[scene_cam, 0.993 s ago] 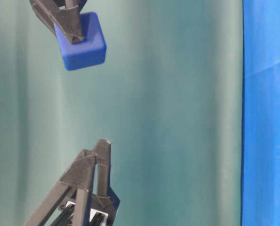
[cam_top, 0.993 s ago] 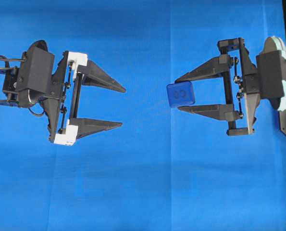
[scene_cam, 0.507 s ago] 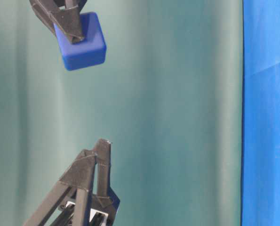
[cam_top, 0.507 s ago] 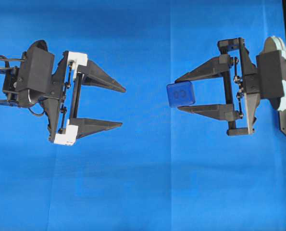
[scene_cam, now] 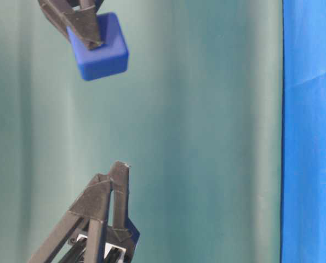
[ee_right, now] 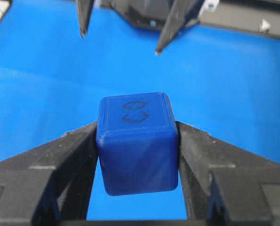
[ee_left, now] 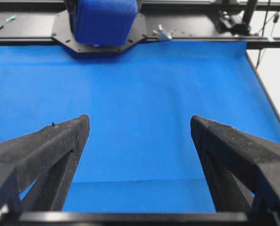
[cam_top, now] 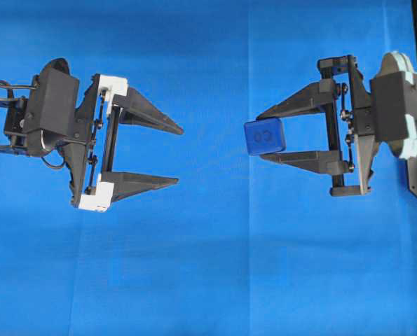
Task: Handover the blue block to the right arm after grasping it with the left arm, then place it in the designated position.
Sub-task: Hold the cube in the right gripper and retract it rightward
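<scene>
You have the blue block [cam_top: 264, 136] pinched at the fingertips of the right arm [cam_top: 397, 115], clear of the blue cloth. It is a small dark-blue cube with rounded edges, and you can see faint ring marks on its upward face. Your left arm [cam_top: 50, 112] sits well apart from it on the opposite side, its two pointed fingers [cam_top: 148, 119] spread wide with nothing between them, aimed toward the block.

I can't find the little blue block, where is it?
In the overhead view the blue block is right of the middle, pinched between the fingertips of the right arm's end effector, up off the blue cloth.
</scene>
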`<action>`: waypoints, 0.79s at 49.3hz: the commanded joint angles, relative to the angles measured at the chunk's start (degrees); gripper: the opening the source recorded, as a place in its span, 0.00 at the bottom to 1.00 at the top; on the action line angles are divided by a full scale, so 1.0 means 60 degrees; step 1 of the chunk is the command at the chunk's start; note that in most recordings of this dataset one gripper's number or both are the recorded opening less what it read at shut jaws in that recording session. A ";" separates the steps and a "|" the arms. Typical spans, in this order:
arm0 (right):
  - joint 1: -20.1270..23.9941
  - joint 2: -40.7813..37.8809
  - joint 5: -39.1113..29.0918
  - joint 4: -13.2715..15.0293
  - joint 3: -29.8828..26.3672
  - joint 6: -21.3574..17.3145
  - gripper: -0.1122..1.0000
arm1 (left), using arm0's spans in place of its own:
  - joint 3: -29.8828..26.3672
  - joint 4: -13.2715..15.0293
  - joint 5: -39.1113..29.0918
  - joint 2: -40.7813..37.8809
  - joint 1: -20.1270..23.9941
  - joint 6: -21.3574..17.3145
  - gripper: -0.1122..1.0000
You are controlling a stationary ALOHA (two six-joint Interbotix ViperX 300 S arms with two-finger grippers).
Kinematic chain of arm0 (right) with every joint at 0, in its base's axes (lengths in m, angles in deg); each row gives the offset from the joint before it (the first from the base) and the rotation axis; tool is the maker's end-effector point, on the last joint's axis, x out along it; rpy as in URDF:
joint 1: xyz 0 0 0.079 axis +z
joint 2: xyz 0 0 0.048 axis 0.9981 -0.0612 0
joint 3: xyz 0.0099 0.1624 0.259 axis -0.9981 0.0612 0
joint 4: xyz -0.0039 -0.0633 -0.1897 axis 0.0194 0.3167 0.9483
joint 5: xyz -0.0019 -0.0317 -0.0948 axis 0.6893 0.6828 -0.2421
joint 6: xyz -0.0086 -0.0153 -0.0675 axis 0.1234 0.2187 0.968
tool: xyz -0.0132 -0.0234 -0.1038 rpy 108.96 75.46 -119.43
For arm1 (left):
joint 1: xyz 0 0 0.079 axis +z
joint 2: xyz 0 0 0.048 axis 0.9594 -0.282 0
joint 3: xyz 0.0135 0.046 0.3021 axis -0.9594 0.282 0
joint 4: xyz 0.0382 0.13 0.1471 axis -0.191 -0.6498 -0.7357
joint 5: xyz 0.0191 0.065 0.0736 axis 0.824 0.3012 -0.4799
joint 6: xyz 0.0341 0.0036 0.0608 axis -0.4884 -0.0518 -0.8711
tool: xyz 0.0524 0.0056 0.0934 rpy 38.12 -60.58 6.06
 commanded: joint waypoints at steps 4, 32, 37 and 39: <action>0.0103 0.0088 -0.0630 -0.0029 -0.0366 -0.0264 0.48 | -0.0146 -0.0015 0.0088 0.0161 0.0015 0.0000 0.93; 0.0410 0.0088 -0.2402 -0.0044 -0.0439 -0.0776 0.48 | -0.0161 -0.0015 0.0088 0.0161 0.0015 -0.0015 0.93; 0.0410 0.0088 -0.2373 -0.0044 -0.0454 -0.0776 0.48 | -0.0161 -0.0015 0.0088 0.0161 0.0015 0.0000 0.93; 0.0410 0.0088 -0.2373 -0.0029 -0.0439 -0.0776 0.48 | -0.0161 -0.0015 0.0088 0.0176 0.0015 0.0000 0.93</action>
